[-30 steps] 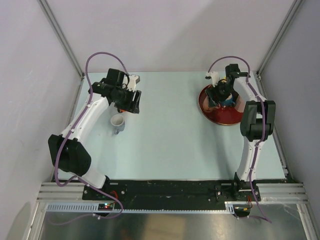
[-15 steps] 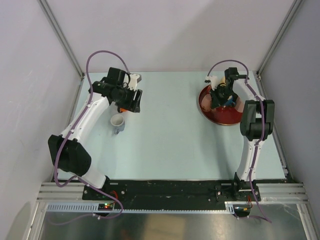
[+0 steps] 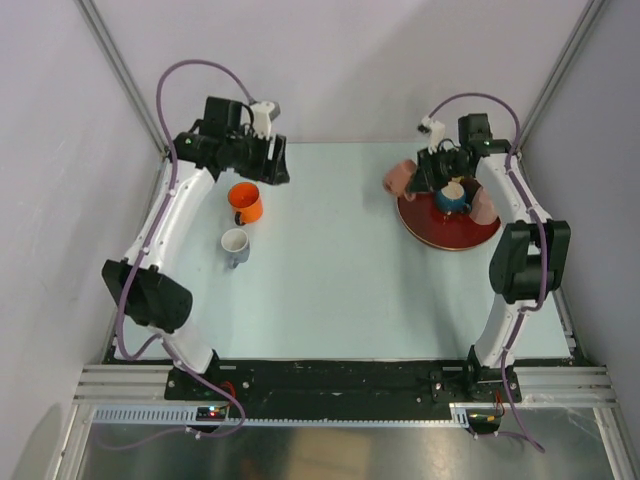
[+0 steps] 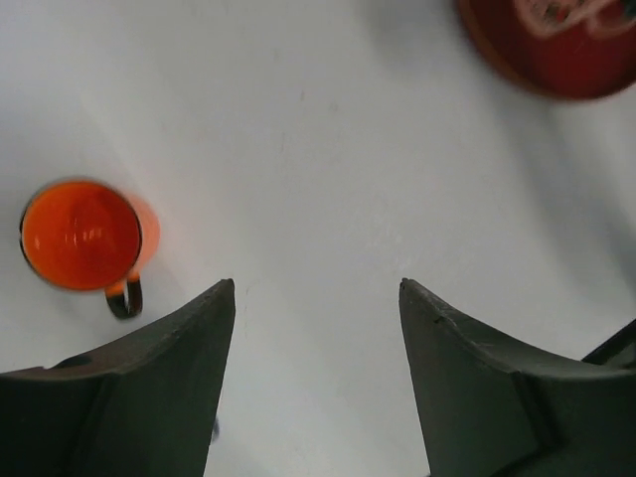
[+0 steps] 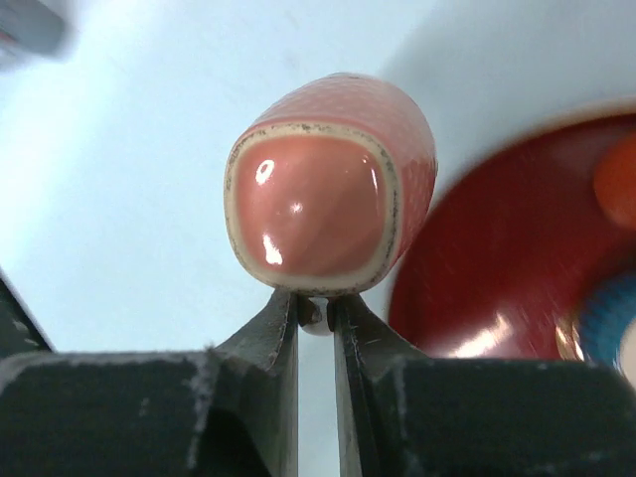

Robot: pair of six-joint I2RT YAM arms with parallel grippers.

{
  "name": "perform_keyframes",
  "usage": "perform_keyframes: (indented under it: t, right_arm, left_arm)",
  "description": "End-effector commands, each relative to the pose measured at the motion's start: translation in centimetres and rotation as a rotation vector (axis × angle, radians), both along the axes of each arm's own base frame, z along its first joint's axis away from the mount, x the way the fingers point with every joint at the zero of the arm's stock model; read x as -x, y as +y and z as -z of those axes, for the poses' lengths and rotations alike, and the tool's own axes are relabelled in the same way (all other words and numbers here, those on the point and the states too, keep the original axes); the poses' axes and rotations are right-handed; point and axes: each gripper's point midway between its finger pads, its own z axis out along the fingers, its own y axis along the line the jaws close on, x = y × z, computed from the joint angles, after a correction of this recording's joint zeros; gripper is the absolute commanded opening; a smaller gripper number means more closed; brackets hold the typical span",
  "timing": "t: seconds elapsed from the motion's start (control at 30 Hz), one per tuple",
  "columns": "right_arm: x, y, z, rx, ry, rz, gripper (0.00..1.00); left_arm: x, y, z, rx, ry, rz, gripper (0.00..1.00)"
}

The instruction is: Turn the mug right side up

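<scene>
So we are partway through. Our right gripper point(image 5: 314, 310) is pinched nearly shut on what looks like the handle of the pink mug point(image 5: 333, 179). The mug hangs on its side, base toward the wrist camera, just left of the red plate point(image 3: 450, 238) at the far right of the table point(image 3: 340, 290). We judge the turn about half done: the mug is not yet mouth-up or set down. Our left gripper point(image 4: 316, 298) is spread wide and empty, near the orange mug point(image 4: 81, 235) at far left.

I can read no text, label, brand, number or sign in any of my three views. Nothing legible shows.
</scene>
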Motion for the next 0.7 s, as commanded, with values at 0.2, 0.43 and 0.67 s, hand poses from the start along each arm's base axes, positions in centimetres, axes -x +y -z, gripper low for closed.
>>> perform_keyframes:
  t: [0.2, 0.43, 0.67]
  right_arm:
    - [-0.1, 10.0, -19.7, -0.7, -0.247, -0.139, 0.0]
    - [0.8, 14.6, -22.5, -0.774, -0.295, -0.311, 0.0]
    - [0.7, 17.5, -23.1, -0.797, -0.293, -0.355, 0.0]
  left_arm:
    - [-3.5, -5.2, -11.0, 0.468, -0.061, 0.162, 0.74]
    - [-3.3, -7.9, -12.6, 0.622, -0.037, 0.335, 0.79]
    - [-4.3, -9.5, -13.6, 0.725, -0.037, 0.408, 0.77]
